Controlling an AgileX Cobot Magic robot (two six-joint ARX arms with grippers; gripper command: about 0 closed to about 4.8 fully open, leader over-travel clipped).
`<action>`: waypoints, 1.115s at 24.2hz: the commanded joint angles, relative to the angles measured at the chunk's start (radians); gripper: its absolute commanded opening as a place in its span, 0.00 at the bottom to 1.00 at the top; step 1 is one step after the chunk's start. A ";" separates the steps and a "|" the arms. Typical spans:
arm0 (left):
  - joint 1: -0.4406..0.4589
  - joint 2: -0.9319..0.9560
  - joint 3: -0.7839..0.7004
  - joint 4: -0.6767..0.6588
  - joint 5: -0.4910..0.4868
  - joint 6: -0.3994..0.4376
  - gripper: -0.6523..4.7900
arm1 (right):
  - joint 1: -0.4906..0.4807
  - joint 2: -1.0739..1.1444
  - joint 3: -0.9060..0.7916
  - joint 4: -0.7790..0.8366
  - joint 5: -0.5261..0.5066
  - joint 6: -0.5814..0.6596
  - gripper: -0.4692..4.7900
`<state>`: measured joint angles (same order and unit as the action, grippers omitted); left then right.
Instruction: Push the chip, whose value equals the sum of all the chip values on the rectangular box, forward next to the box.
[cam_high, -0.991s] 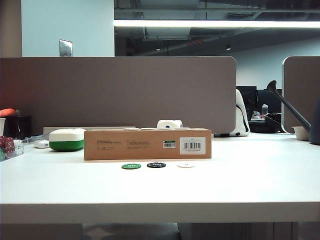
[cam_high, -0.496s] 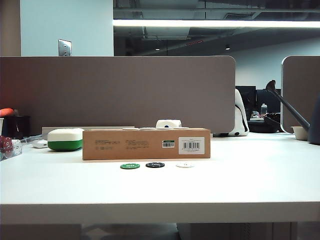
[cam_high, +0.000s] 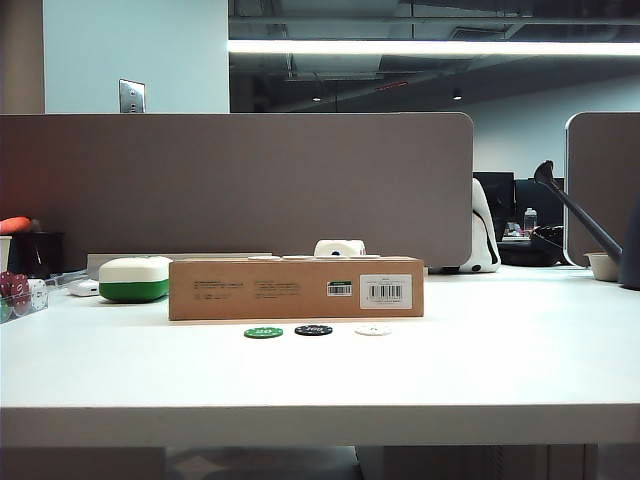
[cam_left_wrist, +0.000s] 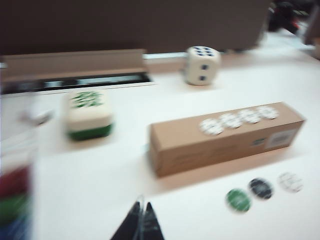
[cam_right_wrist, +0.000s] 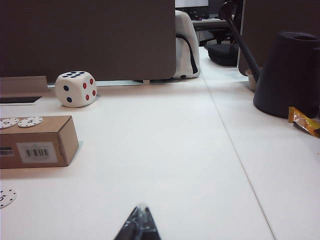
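Both hands clenched: left hand (cam_left_wrist: 140, 220) high above the table, not yet at the green chip, right hand (cam_right_wrist: 140, 223) far off. Risk: left clips black chip (cam_left_wrist: 261, 188) beside it near the box (cam_left_wrist: 225, 137).

Green chip (cam_high: 263, 332): white "20" on face. Black chip (cam_high: 313, 330): white number, apparently "100". White chips atop rectangular box (cam_right_wrist: 31, 121): "5" legible on one. Rectangular box (cam_high: 296, 289): white barcode label (cam_high: 385, 291), small printed text too fine to read.
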<state>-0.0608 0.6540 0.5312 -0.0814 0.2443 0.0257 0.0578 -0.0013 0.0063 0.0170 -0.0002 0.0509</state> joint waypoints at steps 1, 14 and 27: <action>-0.080 0.193 0.099 0.125 0.015 0.001 0.11 | 0.002 0.000 -0.005 0.010 -0.002 0.000 0.08; -0.306 0.791 0.468 0.194 0.116 0.001 0.11 | 0.002 0.000 -0.005 0.010 0.001 0.000 0.08; -0.354 0.801 0.470 -0.006 0.079 0.001 0.11 | 0.002 0.000 -0.005 0.010 -0.001 0.000 0.08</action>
<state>-0.4118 1.4597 0.9993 -0.0731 0.3569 0.0257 0.0601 -0.0013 0.0063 0.0105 -0.0002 0.0509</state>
